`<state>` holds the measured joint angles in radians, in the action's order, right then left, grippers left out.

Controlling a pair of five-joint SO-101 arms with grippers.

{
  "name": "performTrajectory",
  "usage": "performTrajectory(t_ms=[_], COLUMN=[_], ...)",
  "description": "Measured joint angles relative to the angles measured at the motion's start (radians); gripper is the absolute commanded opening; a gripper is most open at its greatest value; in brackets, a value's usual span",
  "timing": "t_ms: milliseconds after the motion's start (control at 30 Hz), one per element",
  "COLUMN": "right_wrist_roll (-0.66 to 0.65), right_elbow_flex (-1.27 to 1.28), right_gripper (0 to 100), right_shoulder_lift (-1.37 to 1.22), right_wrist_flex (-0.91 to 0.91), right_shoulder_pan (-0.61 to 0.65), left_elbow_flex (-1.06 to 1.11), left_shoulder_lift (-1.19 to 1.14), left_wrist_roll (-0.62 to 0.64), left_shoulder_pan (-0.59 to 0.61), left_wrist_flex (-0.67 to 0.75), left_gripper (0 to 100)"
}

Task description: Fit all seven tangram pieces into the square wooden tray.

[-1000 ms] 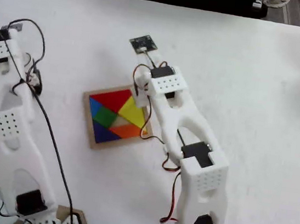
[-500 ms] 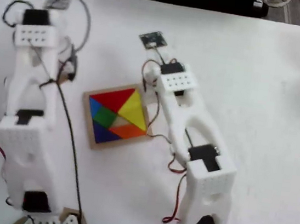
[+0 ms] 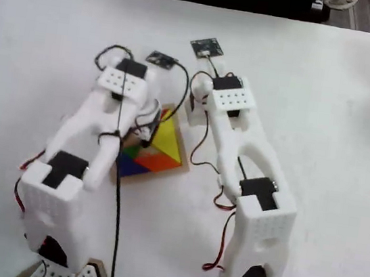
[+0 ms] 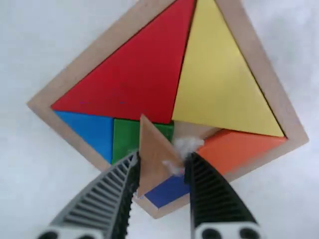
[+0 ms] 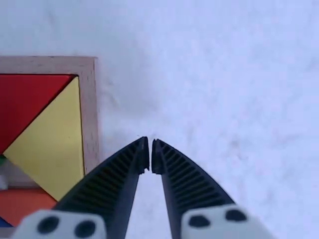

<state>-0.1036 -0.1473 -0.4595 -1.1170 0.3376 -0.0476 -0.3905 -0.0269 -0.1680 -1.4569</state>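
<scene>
Plainly, the left gripper (image 4: 162, 159) is clamped on a small pale wooden triangle (image 4: 151, 142), held tilted above the square wooden tray (image 4: 84, 68), over the green square piece (image 4: 124, 140). The bare slot (image 4: 199, 132) lies between the large yellow triangle (image 4: 224, 84) and the orange piece (image 4: 239, 147). Released askew, the triangle would likely ride up on its neighbours or lever one out. The right gripper (image 5: 150, 154), fingers together and empty, hangs over the white table (image 5: 224, 74) just beside the rim. A nudge from it could shift the tray.

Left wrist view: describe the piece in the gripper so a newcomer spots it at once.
Find the square wooden tray on the white table. Above it, the left gripper pinches a small triangle. It alone is bare wood; its neighbours are painted.
</scene>
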Motion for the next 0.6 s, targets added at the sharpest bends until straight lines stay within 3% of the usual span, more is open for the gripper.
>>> performTrajectory(t_ms=[300,600], right_wrist_roll=[0.0,0.0], right_elbow_flex=[0.0,0.0], right_gripper=[1.7,1.7], right_shoulder_lift=[0.0,0.0], right_wrist_flex=[0.0,0.0], right_shoulder_pan=[0.0,0.0], left_elbow_flex=[0.25,0.272], left_shoulder_lift=[0.135,0.201], left_wrist_roll=[0.0,0.049], left_shoulder_pan=[-0.009,0.035], left_wrist_flex=[0.215,0.221], left_gripper=[36,31])
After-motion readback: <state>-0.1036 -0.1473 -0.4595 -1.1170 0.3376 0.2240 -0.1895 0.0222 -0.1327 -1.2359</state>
